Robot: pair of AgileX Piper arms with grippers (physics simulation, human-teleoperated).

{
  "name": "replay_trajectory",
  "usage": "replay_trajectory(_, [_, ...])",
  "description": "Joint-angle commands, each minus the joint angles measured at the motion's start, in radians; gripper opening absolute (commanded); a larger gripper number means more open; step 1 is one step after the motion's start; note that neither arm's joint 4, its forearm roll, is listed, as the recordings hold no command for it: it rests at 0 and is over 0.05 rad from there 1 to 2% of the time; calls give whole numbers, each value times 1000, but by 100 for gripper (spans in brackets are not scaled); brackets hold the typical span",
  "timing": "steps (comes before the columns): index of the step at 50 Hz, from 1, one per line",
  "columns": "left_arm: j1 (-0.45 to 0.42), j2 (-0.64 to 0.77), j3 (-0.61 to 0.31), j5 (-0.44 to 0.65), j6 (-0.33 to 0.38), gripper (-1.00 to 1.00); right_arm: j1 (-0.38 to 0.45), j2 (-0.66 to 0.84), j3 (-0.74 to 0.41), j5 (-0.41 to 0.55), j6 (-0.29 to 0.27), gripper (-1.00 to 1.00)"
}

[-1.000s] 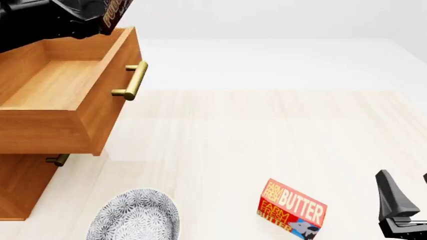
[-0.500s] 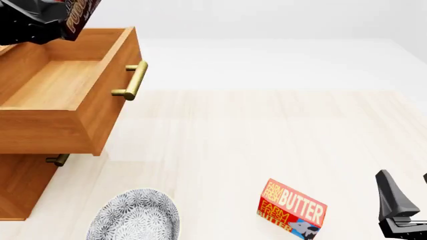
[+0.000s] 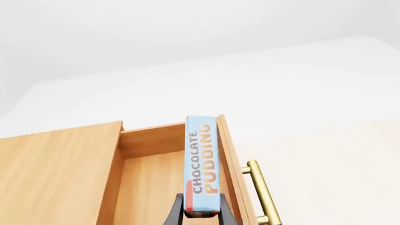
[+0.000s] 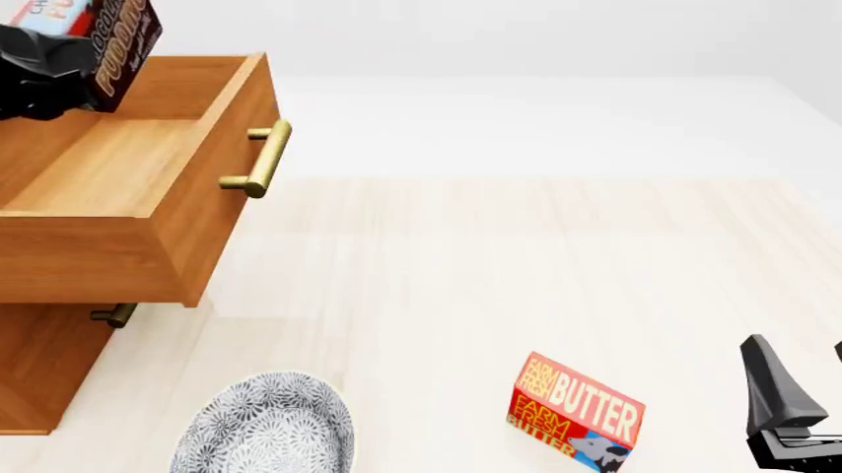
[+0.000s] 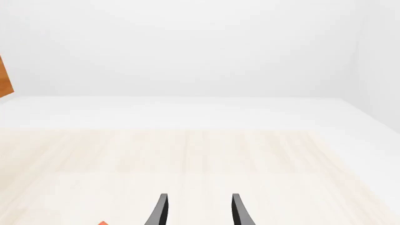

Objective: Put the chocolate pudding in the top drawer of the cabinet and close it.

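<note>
A pale wooden bench carries the orange-brown cabinet, its top drawer pulled open. The left hand is pinching the light blue chocolate pudding upright above the drawer's front wall. The right hand hangs spread near a butter box.

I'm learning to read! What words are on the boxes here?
"CHOCOLATE PUDDING": on the chocolate pudding box held in the left gripper over the top drawer.
"FARM FRESH BUTTER": on the red butter box lying on the table.
Smaller print low on the butter box is too small to read.
</note>
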Motion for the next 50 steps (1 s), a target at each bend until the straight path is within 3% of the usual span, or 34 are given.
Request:
replay_trajectory(1, [27, -22, 40, -5, -10, -100, 0, 0, 0, 0, 0, 100])
replay_trajectory(50, [129, -7, 121, -24, -62, -100, 0, 0, 0, 0, 0, 100])
